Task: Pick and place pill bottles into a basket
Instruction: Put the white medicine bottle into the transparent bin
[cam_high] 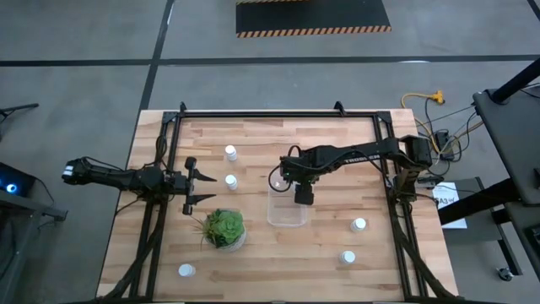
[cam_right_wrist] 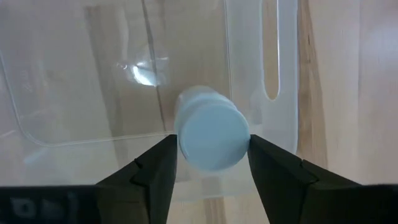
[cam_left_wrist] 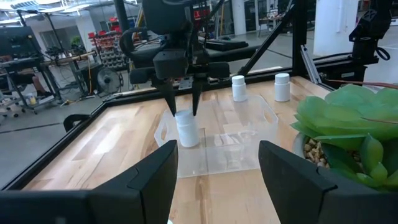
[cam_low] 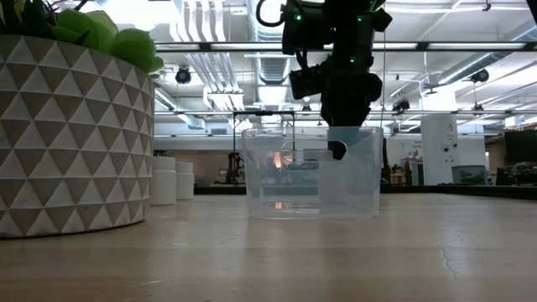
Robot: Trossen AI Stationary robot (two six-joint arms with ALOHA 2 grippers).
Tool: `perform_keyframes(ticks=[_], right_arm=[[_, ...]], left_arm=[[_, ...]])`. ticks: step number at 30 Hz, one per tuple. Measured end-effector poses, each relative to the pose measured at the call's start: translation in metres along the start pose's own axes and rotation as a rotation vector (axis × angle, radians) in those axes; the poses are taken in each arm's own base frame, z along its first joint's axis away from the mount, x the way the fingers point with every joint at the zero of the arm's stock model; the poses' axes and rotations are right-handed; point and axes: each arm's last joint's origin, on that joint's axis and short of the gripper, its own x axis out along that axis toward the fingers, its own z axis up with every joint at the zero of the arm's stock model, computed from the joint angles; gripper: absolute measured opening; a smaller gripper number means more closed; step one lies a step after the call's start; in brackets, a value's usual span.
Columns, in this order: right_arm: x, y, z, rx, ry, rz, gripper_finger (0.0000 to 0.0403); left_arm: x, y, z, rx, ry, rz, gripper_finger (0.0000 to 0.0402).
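Observation:
My right gripper (cam_high: 302, 196) is over the clear basket (cam_high: 287, 208) and opening around a white pill bottle (cam_right_wrist: 211, 137), which also shows in the left wrist view (cam_left_wrist: 186, 127). My left gripper (cam_high: 199, 187) is open and empty at the table's left, level with the basket. Two bottles (cam_high: 230, 153) (cam_high: 231, 181) stand on their bases near the left gripper. Two more (cam_high: 359, 225) (cam_high: 348, 257) stand at the right and one (cam_high: 186, 271) near the front left. The basket rests on the table by its flat bottom (cam_low: 310, 210). My right gripper is letting go of the bottle's upper end, at the sides of its cap (cam_right_wrist: 239, 140), between its two fingers (cam_left_wrist: 196, 99). The fingers point straight down from above. The bottle hangs upright below them, lowered into the basket's top (cam_low: 346, 143) and clear of its floor.
A green plant in a round patterned pot (cam_high: 224, 228) stands just left of the basket, close to my left gripper; it fills the left of the low view (cam_low: 75, 134). A black frame (cam_high: 278, 114) runs round the table's far and side edges.

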Motion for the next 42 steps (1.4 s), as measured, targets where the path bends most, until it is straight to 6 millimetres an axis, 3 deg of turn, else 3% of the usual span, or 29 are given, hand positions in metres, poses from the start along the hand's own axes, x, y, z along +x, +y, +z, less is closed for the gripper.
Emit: perform_keyframes(ticks=[8,15,22,35,42], right_arm=[[-0.006,-0.001,0.0,0.024,-0.008,-0.019,0.0189],[-0.032,-0.002,0.007,0.025,-0.041,-0.015,0.0203],[-0.068,-0.003,0.0,0.1,-0.043,0.044,0.0231],[-0.136,-0.005,-0.059,0.238,-0.154,0.225,0.0353],[-0.151,0.016,-0.102,0.141,-0.148,0.26,0.0368]], left_arm=[[0.0,0.0,0.0,0.0,0.0,0.0,0.0207],[0.0,0.0,0.0,0.0,0.0,0.0,0.0207],[0.0,0.0,0.0,0.0,0.0,0.0,0.0207],[0.0,0.0,0.0,0.0,-0.002,0.0,0.0207],[0.0,0.0,0.0,0.0,-0.001,0.001,0.0207]])
